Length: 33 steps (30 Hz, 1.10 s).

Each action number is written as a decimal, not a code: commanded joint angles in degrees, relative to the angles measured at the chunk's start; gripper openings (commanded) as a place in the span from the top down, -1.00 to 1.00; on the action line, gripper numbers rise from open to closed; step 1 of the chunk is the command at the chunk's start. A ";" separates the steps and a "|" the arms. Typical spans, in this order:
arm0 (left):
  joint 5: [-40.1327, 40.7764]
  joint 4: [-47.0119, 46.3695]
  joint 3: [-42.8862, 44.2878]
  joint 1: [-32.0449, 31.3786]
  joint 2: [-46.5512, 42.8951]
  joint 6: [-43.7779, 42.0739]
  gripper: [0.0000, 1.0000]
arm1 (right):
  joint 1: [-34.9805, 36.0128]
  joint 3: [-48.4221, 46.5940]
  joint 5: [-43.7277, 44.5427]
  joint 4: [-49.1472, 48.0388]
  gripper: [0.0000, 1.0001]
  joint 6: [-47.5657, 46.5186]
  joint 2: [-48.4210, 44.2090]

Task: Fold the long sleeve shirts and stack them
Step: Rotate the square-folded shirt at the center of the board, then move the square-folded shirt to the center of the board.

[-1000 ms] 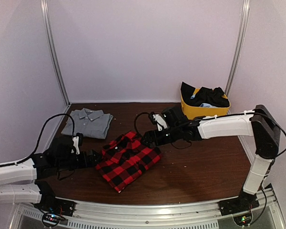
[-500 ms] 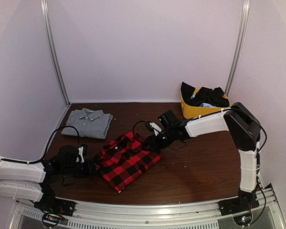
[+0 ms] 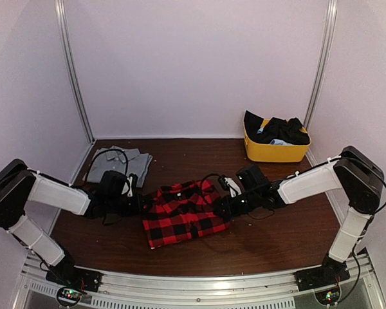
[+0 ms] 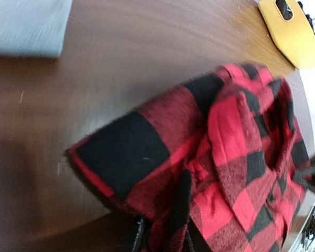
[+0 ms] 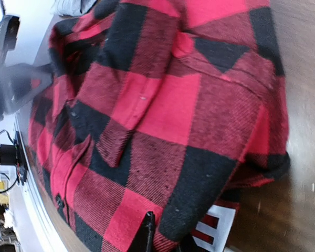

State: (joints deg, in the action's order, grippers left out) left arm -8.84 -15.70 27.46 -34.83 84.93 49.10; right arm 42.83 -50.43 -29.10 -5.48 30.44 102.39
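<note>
The red-and-black flannel shirt (image 3: 183, 212) lies folded on the table between the two arms. My left gripper (image 3: 141, 205) is shut on its left edge, and in the left wrist view a bunched fold of the flannel shirt (image 4: 226, 142) sits pinched in the left gripper (image 4: 163, 235). My right gripper (image 3: 220, 207) is shut on the right edge. In the right wrist view the flannel shirt (image 5: 163, 105) fills the frame, with a white striped tag (image 5: 215, 227) beside the right gripper (image 5: 168, 237). The grey collared shirt (image 3: 132, 161) lies folded at the back left, partly behind the left arm.
A yellow bin (image 3: 275, 152) holding dark clothes stands at the back right; the yellow bin (image 4: 291, 31) also shows in the left wrist view. The grey shirt (image 4: 26, 23) is at that view's top left. Walls enclose the brown table (image 3: 270, 238) on three sides.
Both grippers have closed on opposite edges of the flannel shirt. The shirt has turned and shifted right, towards the table's middle. Both arms have swung along with it.
</note>
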 commanded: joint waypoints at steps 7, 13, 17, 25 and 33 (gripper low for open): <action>-8.20 6.24 24.41 5.95 14.97 -16.78 0.51 | 3.11 11.07 13.18 -5.95 -0.05 9.12 -11.96; -5.29 9.97 25.81 8.63 10.94 -19.69 0.14 | 1.28 9.17 15.68 -5.67 -0.44 9.36 -8.94; -2.57 13.98 26.52 11.66 8.82 -22.36 -0.09 | 0.25 5.60 13.71 -5.81 -0.47 8.35 -4.12; 0.84 15.32 28.16 19.42 11.00 -23.19 -0.21 | -0.29 2.65 10.96 -6.80 -0.47 7.78 0.49; 0.08 13.44 36.16 24.52 22.73 -24.65 -0.22 | -0.29 5.53 10.01 -9.16 -0.47 8.73 -0.98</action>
State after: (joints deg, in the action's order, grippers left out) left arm -8.93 -0.75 58.96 -12.01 101.36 26.17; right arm 42.72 -46.74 -18.00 -12.49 38.92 101.80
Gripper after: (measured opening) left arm 0.612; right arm 0.738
